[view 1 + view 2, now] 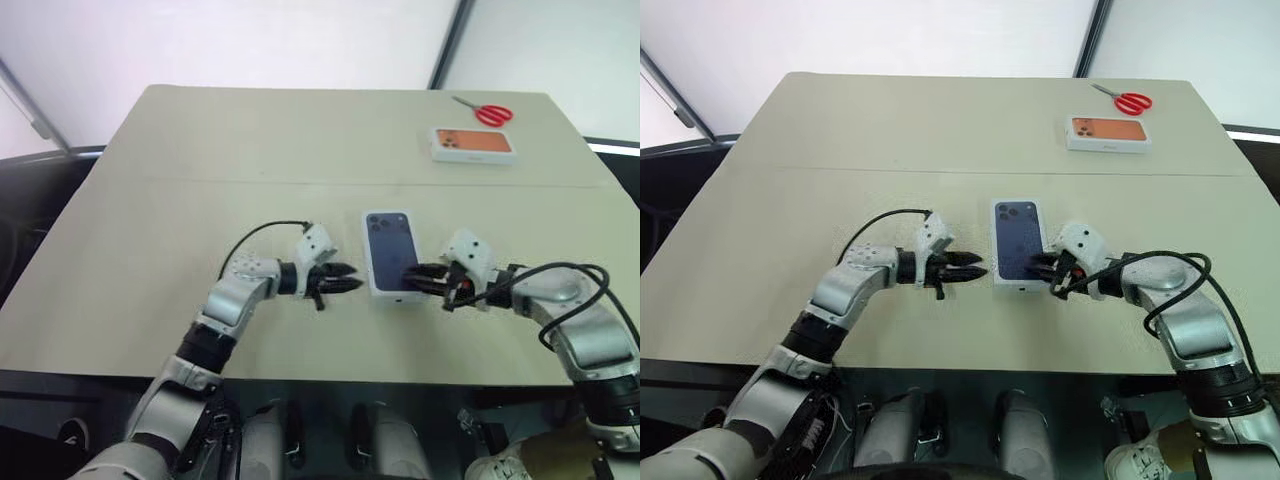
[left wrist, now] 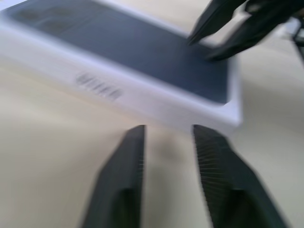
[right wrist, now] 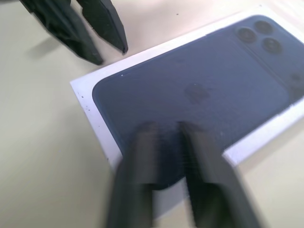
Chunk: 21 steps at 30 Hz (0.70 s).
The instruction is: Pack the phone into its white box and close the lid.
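A white box [image 1: 376, 262] lies at the table's middle front, with a tall white side wall bearing grey lettering [image 2: 97, 87]. Its top shows a dark navy phone back [image 1: 389, 246] with a camera cluster, flush inside a white border. Whether that is the phone itself or a print on the lid I cannot tell. My left gripper [image 1: 352, 283] is open just left of the box, apart from it. My right gripper [image 1: 412, 273] reaches in from the right, its fingers [image 3: 142, 142] slightly apart over the near end of the dark top, holding nothing.
A second white box with an orange phone picture [image 1: 472, 144] lies at the back right of the beige table [image 1: 200, 180]. Red-handled scissors [image 1: 490, 113] lie just behind it. The table's front edge runs close below both grippers.
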Tool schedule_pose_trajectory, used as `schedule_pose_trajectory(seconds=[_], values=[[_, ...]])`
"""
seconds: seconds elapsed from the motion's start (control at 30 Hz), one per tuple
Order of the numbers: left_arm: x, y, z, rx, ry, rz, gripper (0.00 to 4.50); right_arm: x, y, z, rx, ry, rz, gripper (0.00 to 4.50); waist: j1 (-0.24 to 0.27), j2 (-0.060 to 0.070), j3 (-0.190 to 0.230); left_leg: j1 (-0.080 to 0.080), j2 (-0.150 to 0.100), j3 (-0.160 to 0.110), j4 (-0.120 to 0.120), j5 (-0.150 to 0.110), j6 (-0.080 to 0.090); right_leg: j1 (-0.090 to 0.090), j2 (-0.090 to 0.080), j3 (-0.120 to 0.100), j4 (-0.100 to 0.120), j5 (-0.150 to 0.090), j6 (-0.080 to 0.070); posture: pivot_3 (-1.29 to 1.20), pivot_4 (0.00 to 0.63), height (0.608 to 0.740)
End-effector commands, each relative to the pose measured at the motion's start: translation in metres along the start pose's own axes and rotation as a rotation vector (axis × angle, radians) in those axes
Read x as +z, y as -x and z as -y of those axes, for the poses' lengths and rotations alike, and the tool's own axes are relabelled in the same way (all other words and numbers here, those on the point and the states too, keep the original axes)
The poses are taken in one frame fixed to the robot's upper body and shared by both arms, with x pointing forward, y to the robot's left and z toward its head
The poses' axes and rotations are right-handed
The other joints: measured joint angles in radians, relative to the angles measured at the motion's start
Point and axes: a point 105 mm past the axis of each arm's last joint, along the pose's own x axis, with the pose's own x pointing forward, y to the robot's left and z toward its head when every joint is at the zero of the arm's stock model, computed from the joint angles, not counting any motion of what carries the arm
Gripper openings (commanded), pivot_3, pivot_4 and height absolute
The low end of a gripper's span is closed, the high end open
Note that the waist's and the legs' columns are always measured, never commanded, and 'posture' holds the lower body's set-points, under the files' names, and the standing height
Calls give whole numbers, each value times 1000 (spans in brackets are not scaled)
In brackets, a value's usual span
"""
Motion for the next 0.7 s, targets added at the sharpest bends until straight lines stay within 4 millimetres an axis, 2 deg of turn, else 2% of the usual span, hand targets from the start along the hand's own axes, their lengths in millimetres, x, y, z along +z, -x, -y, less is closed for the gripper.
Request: schedule_pose_trajectory(seconds=[0.03, 0.1, 0.13, 0.33, 0.4, 0.5, 0.63, 0.7], values=[[36, 37, -24, 98, -66, 104, 3334, 26, 15, 17, -46, 41, 102, 2870, 0, 0, 0, 0, 0, 0, 0, 0, 0, 0, 0, 0, 0, 0, 0, 0, 150, 738], [42, 63, -35, 142, -71, 108, 4439, 30, 20, 21, -41, 56, 124, 3974, 1, 0, 0, 0, 0, 0, 0, 0, 0, 0, 0, 0, 0, 0, 0, 0, 150, 738], [44, 76, -39, 166, -93, 111, 4500, 31, 23, 23, -36, 62, 128, 4430, 1, 0, 0, 0, 0, 0, 0, 0, 0, 0, 0, 0, 0, 0, 0, 0, 150, 738], [42, 136, -54, 271, -114, 105, 4500, 35, 39, 34, -26, 108, 148, 4482, 1, 0, 0, 0, -1, 1, 0, 0, 0, 0, 0, 0, 0, 0, 0, 0, 150, 738], [34, 145, -54, 301, -114, 67, 4500, 37, 43, 30, 13, 106, 159, 4482, 2, 0, 0, 0, -1, 1, 0, 0, 0, 0, 0, 0, 0, 0, 0, 0, 150, 738], [22, 159, -54, 350, -119, 37, 4500, 35, 51, 36, 0, 111, 165, 4482, 0, 0, 0, 0, 0, 1, 0, 0, 0, 0, 0, 0, 0, 0, 0, 0, 150, 738], [13, 174, -50, 376, -95, 16, 4500, 24, 65, 44, -30, 121, 141, 4482, 1, 1, 1, 0, 0, 1, 0, 0, -1, 0, -1, 0, 0, 0, 0, 0, 150, 738], [10, 185, -49, 401, -85, 9, 4500, 14, 78, 47, -40, 76, 112, 4482, 3, 1, 1, 0, 0, 1, -1, 0, -1, 0, -1, 0, 0, 0, 0, 0, 150, 738]])
